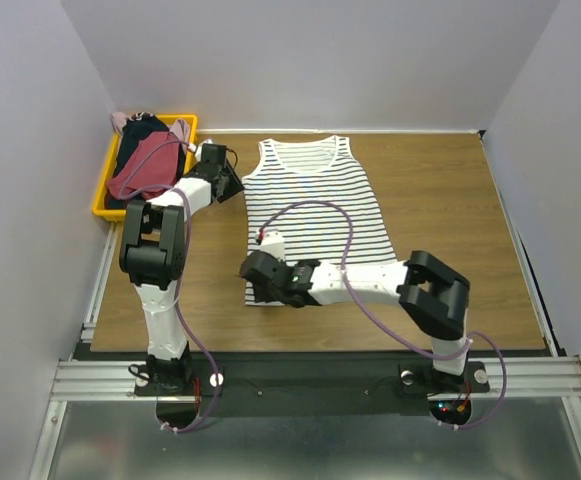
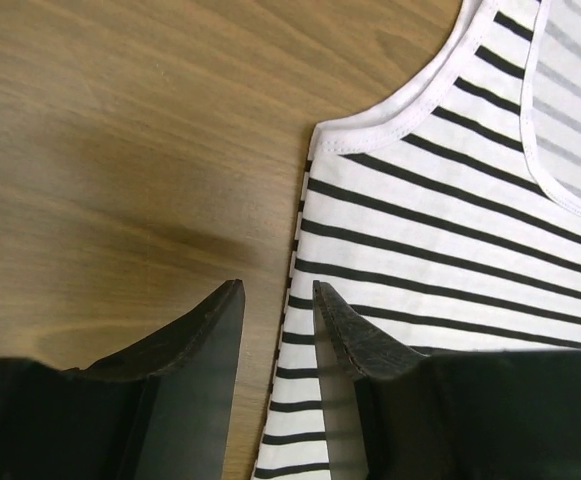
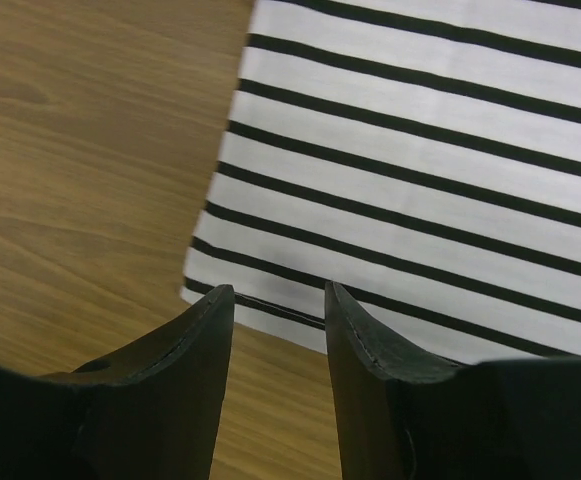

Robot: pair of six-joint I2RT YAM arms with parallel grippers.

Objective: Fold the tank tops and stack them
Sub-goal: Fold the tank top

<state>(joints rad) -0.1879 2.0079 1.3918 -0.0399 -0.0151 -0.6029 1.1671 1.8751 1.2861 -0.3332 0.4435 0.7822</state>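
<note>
Fingers of the left gripper (image 2: 275, 290) stand apart, empty, over the side edge of the striped tank top (image 1: 315, 215) below its armhole. The right gripper (image 3: 278, 290) is likewise parted at the bottom hem corner. The top lies flat on the wooden table (image 1: 450, 220).

- White soft tank top with thin black stripes (image 1: 313, 215): spread flat and unfolded on the wooden table (image 1: 440, 230), scooped neck toward the far edge.
- Dark red top (image 1: 142, 172), navy top (image 1: 140, 135) and pale pink top (image 1: 120, 121): bunched together in the yellow bin (image 1: 100, 200), far left.
</note>
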